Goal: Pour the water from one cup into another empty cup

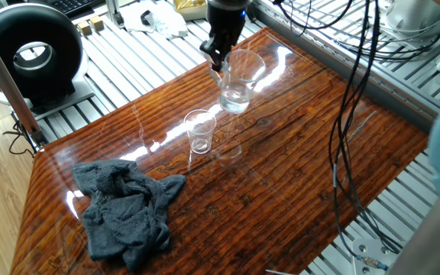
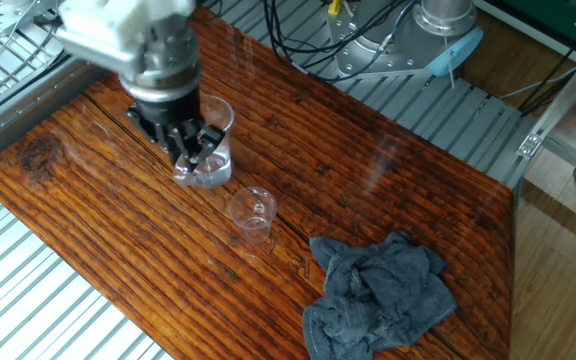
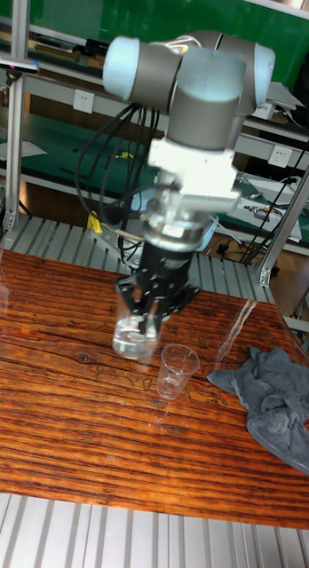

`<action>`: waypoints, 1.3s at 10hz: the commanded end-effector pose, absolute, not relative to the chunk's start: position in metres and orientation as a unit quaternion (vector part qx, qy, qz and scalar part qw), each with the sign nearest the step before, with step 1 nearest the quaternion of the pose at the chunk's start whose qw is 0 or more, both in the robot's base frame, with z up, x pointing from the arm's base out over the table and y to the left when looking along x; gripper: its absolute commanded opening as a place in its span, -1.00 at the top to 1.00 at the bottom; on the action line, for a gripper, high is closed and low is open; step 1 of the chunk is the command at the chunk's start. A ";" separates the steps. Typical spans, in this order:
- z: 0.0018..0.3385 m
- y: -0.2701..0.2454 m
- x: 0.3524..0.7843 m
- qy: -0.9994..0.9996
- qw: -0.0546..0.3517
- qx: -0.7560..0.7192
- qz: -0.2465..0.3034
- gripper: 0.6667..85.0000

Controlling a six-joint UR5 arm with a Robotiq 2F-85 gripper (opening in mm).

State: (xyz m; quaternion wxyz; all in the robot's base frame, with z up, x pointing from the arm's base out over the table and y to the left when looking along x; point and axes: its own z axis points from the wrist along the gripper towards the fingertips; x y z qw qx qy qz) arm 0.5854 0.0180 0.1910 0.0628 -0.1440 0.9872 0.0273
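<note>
My gripper is shut on the rim and handle side of the large clear glass mug, which hangs above the wooden table, slightly tilted. A shallow layer of water glints in its bottom. The small empty tumbler stands upright on the table, just in front and to the left of the mug. From the other side the gripper covers part of the mug, with the tumbler close beside it. The tall view shows the mug left of the tumbler.
A crumpled grey cloth lies near the table's front left corner. A black ring-shaped device stands off the table at the back left. Black cables hang over the right side. Metal slats surround the table.
</note>
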 end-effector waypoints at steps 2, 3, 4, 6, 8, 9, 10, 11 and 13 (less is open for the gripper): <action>0.217 0.046 0.589 0.975 0.108 -0.183 0.058 0.99; 0.220 0.050 0.589 0.974 0.112 -0.189 0.062 0.99; 0.223 0.057 0.587 0.973 0.114 -0.189 0.067 0.99; 0.222 0.069 0.586 0.971 0.118 -0.192 0.077 0.99; 0.222 0.086 0.587 0.967 0.128 -0.198 0.094 0.99; 0.225 0.097 0.587 0.962 0.136 -0.210 0.109 0.99; 0.227 0.104 0.589 0.958 0.145 -0.217 0.118 0.99; 0.229 0.110 0.593 0.954 0.155 -0.222 0.126 0.99; 0.232 0.117 0.599 0.950 0.170 -0.225 0.135 0.99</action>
